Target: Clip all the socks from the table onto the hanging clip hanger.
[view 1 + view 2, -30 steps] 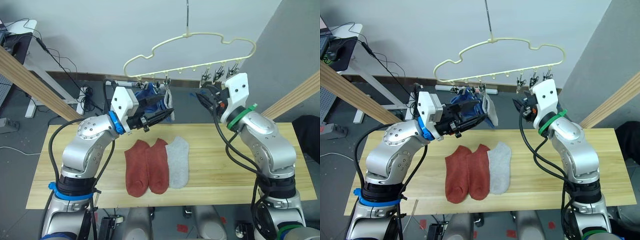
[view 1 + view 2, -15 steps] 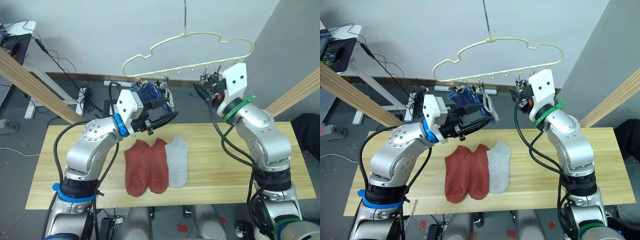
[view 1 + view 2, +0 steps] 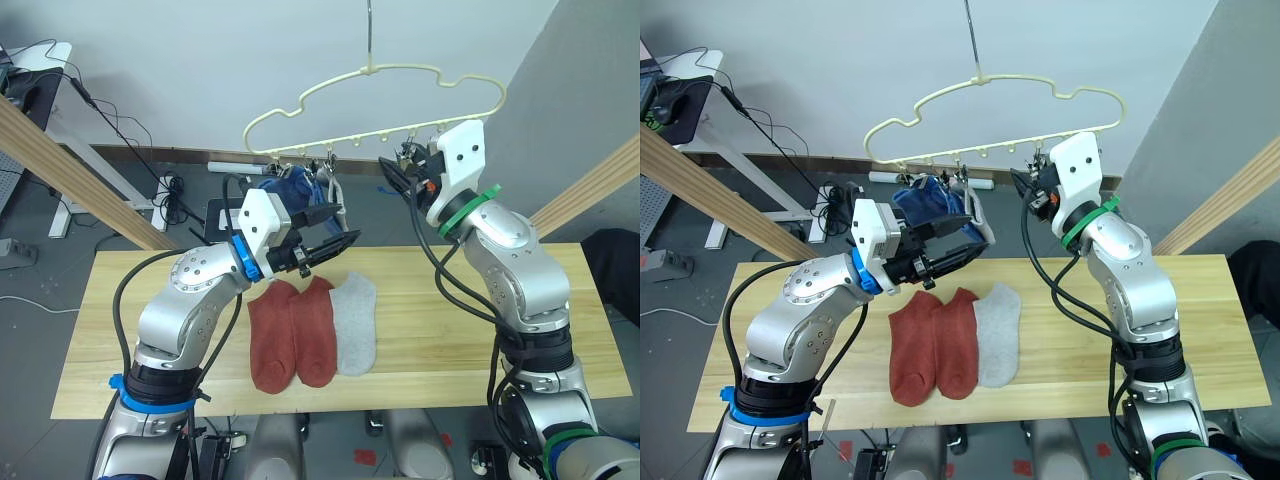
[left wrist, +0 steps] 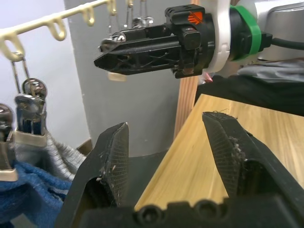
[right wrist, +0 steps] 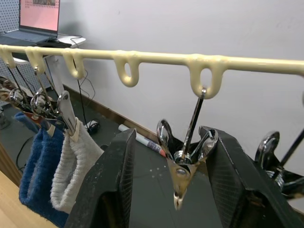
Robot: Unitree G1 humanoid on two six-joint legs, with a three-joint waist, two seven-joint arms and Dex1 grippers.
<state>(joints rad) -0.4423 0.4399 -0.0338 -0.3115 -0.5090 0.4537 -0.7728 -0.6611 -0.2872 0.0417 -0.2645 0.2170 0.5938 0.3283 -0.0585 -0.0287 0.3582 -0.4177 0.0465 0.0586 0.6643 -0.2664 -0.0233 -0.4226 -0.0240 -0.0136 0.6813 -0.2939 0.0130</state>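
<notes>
Broadly, the table [image 3: 450, 330] holds three socks side by side, touching: two rust red socks [image 3: 292, 335] and one grey sock [image 3: 355, 325]. Above its far edge hangs the clip hanger [image 3: 380, 110], with two blue socks [image 3: 925, 200] and a grey one [image 5: 71, 164] already clipped at its left end.

The left gripper [image 3: 325, 232] hovers between the hung socks and the table, fingers spread and empty. The right gripper [image 5: 183, 164] is raised to the hanger's right side, its open fingers straddling a free metal clip [image 5: 183, 166] without pinching it.

The main risk, I think, is the hanger itself: it hangs from one hook, so a push from the right gripper could swing or tilt it and shake the hung socks. The small clip dangles loosely and could twist away as the fingers close. The two grippers also sit near each other, so a careless reach could bump them.
</notes>
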